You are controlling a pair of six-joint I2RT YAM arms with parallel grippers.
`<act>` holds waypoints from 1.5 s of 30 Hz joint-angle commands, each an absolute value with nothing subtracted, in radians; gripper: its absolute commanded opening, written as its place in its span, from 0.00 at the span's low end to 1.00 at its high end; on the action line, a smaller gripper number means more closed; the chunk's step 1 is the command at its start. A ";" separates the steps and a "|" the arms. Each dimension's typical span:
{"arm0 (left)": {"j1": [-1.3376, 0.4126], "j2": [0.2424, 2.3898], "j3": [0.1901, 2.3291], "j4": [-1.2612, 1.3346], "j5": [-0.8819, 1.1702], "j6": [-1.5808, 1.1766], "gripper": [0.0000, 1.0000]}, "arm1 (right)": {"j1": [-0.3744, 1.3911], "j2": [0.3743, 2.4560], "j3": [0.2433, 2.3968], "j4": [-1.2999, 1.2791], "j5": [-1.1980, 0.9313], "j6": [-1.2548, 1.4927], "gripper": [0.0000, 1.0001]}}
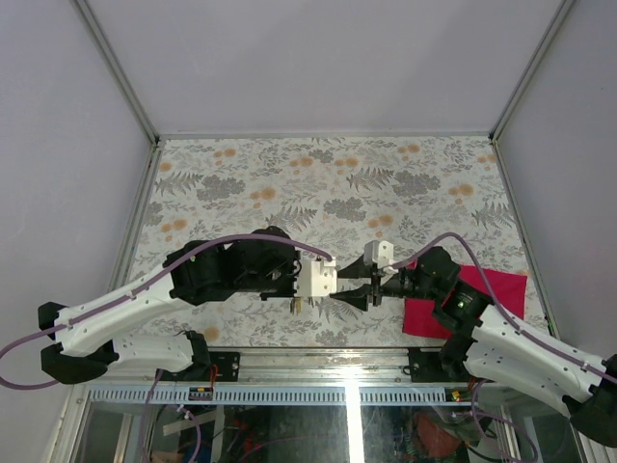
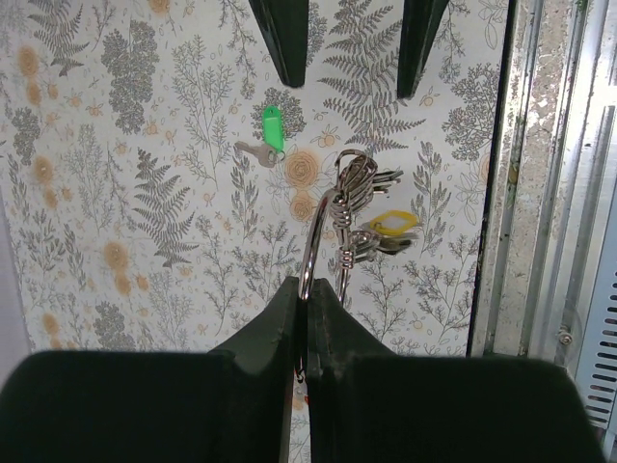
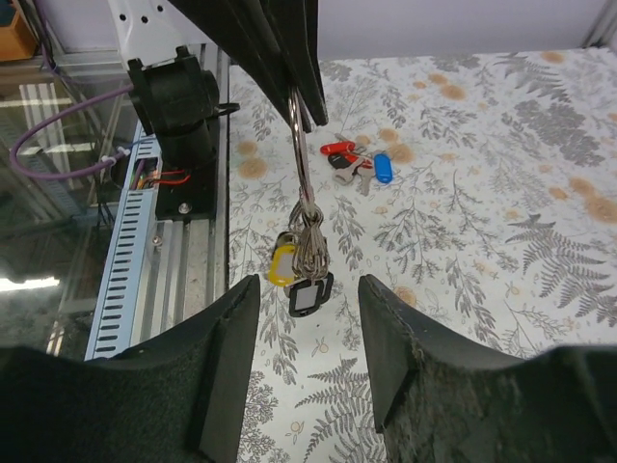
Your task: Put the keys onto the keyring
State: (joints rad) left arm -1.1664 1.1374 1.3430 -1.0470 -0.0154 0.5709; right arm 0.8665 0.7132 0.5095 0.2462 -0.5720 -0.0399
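My left gripper [image 2: 307, 287] is shut on the keyring [image 2: 323, 231], a silvery wire ring held edge-up above the table. From it hang metal pieces, a yellow tag [image 3: 281, 260] and a black tag [image 3: 310, 294]. My right gripper [image 3: 308, 286] is open and faces the ring, its fingertips still short of the hanging tags. The green key [image 2: 273, 127] lies on the table beyond the ring. The red key [image 3: 337, 148] and blue key [image 3: 383, 168] lie together on the table. In the top view both grippers, left [image 1: 297, 304] and right [image 1: 339, 297], meet near the middle of the table.
A red cloth square [image 1: 463, 299] lies at the right under my right arm. The metal front rail [image 2: 540, 193] and a black arm base [image 3: 178, 106] lie along the table's front edge. Grey walls [image 1: 77, 145] enclose the floral table [image 1: 318, 183].
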 commanded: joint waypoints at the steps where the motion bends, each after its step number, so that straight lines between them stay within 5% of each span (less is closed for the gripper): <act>1: -1.176 1.123 1.379 -0.996 -0.014 0.588 0.00 | 0.870 0.779 0.573 0.344 -0.638 -0.066 0.51; 18: -1.187 1.124 1.385 -0.991 -0.018 0.580 0.00 | 0.873 0.945 0.537 0.586 -0.697 0.061 0.51; 45: -1.192 1.110 1.393 -0.993 -0.042 0.586 0.00 | 0.873 0.952 0.459 0.539 -0.694 0.061 0.44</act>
State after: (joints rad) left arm -1.1843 1.1278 1.3472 -1.0470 -0.0238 0.5743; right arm 0.8680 0.9768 0.4530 0.4984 -0.6983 0.0639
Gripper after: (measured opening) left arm 0.042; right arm 0.454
